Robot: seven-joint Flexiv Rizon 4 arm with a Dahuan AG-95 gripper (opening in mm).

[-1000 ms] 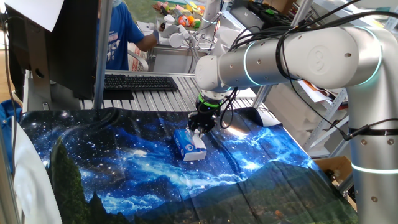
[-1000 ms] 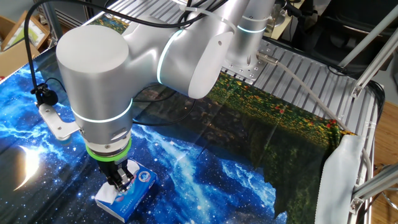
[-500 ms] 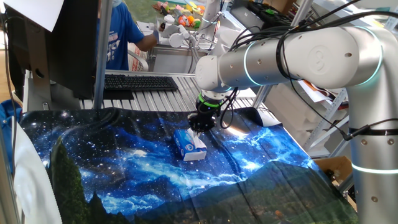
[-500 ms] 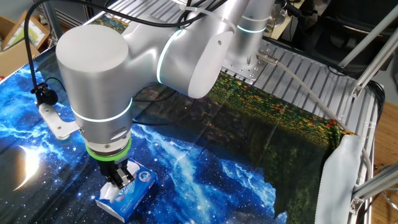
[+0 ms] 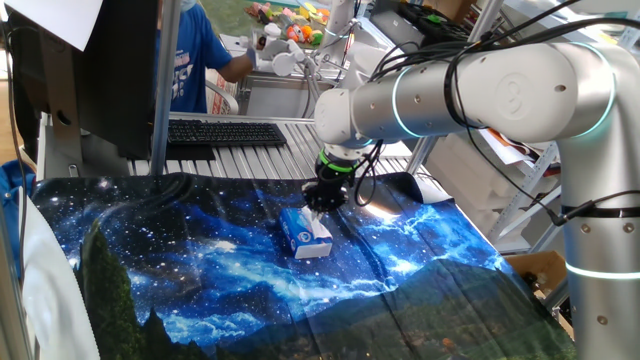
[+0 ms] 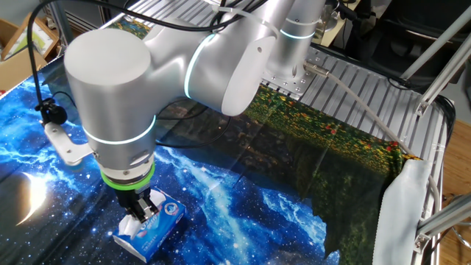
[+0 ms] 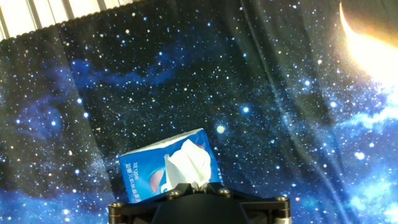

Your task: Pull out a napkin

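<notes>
A small blue tissue pack (image 5: 303, 232) with white print lies on the starry cloth; it also shows in the other fixed view (image 6: 151, 227) and the hand view (image 7: 143, 170). A white napkin (image 7: 187, 163) sticks up out of the pack's top, drawn into a peak. My gripper (image 5: 318, 208) hangs straight above the pack and is shut on the napkin's upper end; in the other fixed view the gripper (image 6: 140, 211) stands just over the pack with white paper between its fingers. In the hand view the gripper (image 7: 193, 186) pinches the napkin's tip.
A starry blue cloth (image 5: 200, 260) covers the table. A black keyboard (image 5: 225, 132) lies on the slatted surface behind. A person in blue (image 5: 195, 55) stands at the back. A white bracket with a cable (image 6: 62, 143) is fixed to my wrist, above the cloth to the left.
My gripper has risen slightly with the napkin's end in it, and a little more white paper shows above the pack. The pack stays in place.
</notes>
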